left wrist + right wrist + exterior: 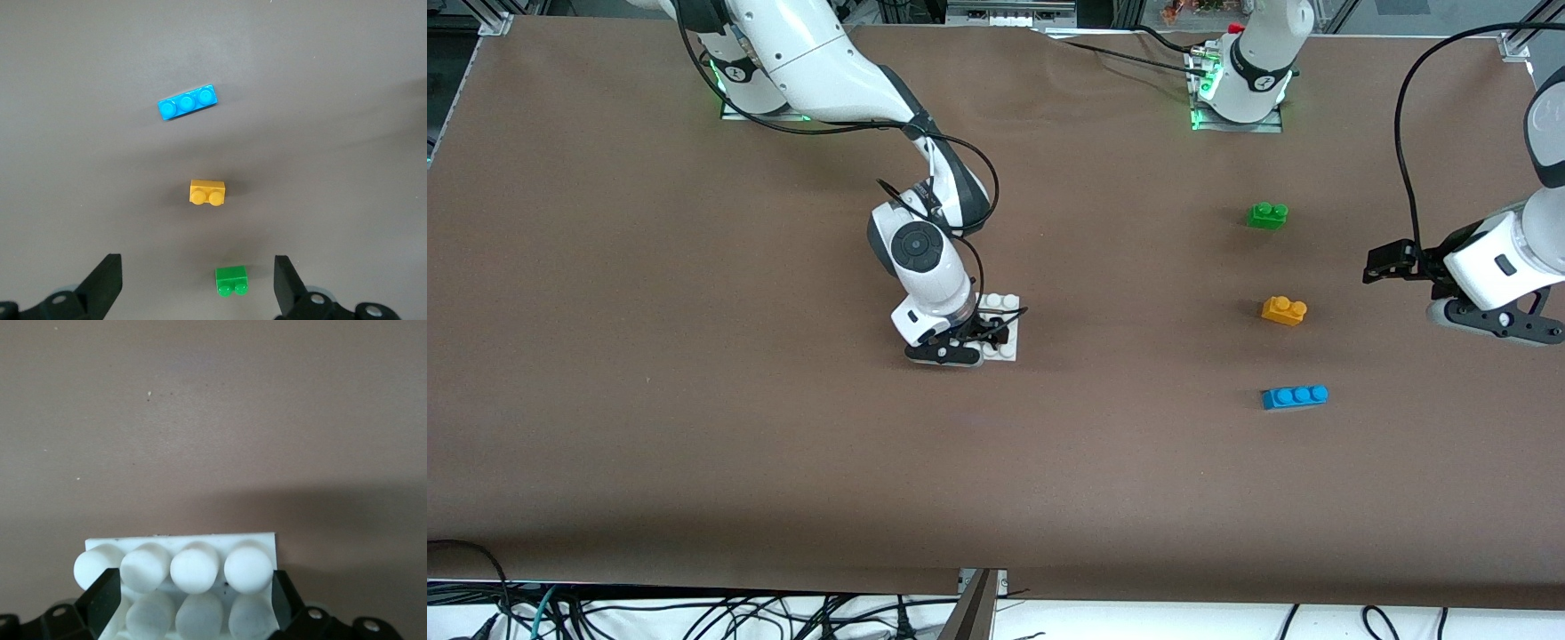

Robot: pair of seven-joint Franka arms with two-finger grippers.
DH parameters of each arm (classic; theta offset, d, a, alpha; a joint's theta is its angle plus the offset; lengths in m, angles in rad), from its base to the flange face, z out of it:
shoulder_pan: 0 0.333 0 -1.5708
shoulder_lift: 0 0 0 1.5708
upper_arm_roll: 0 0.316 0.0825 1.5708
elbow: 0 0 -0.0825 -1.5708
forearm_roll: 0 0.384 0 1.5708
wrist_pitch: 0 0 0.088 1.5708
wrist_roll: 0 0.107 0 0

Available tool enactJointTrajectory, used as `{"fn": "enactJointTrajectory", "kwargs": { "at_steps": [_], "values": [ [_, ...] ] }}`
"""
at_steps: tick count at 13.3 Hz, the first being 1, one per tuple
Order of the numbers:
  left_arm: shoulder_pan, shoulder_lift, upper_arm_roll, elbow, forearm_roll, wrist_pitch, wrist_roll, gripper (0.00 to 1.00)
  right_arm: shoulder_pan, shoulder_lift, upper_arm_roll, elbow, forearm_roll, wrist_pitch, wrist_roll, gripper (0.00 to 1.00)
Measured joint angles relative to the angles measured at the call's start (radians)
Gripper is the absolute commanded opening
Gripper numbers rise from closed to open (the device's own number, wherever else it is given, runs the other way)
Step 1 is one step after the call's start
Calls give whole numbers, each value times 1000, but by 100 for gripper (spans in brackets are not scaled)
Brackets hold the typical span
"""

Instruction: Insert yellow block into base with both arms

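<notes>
Blue brick (1295, 396) clear; right gripper (971, 342) hides base (1007, 331).

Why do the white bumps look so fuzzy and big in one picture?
Right wrist view: the base sits right under the camera, so its nearest studs blur. Left wrist view: the yellow block is sharp with a soft shadow. Front view: evenly lit, green lights at the arm bases.

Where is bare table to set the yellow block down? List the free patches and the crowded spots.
Free: the wide stretch between the base and the yellow block, and the strip nearer the camera than both. Crowded: the column of green brick, yellow block and blue brick, and the base, where the right tool sits. The left tool hangs open above the table.
</notes>
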Motion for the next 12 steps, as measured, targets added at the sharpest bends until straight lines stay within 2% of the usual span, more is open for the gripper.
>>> {"fn": "enactJointTrajectory", "kwargs": {
  "at_steps": [4,7,9,12],
  "values": [
    [0,0,-16,-3,0,-1,2,100,0,0,9,6,0,4,3,100],
    [0,0,-22,-3,0,-1,2,100,-25,-22,-15,28,-20,-40,-73,100],
    [0,0,-23,-4,0,-2,2,100,-43,-69,-59,37,-45,-103,-144,100],
    [0,0,-23,-4,0,-6,2,100,-49,-175,-157,45,-73,-233,-234,100]
  ]
}}
